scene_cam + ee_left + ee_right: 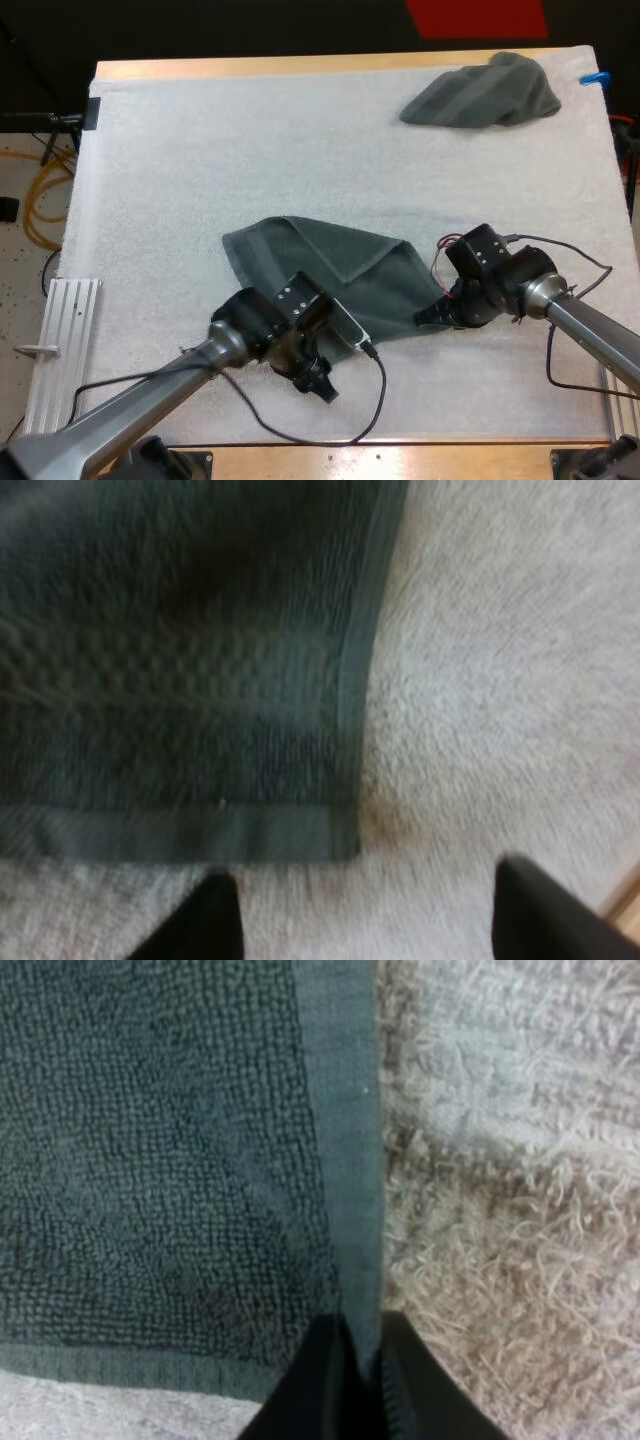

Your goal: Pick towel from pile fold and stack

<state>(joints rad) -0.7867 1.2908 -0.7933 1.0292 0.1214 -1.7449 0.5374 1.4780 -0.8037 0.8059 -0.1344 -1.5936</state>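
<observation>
A dark grey-green towel (pixel 320 270) lies partly folded over on the white mat (pixel 200 160) near the middle. My left gripper (pixel 305 352) hovers at its near left corner; in the left wrist view the left gripper (pixel 365 920) is open, its fingers (pixel 200 920) apart just off the towel's corner (pixel 335 835) and clear of it. My right gripper (pixel 435 315) is at the towel's near right corner. In the right wrist view the right gripper (pixel 362 1385) is shut on the towel's hem (pixel 345 1160), pinching the edge. A crumpled towel (pixel 485 92) sits at the far right.
A ribbed metal rail (pixel 60 340) lies off the mat's left side. The wooden table edge (pixel 400 455) runs along the front. Bare mat stretches across the far left and between the two towels.
</observation>
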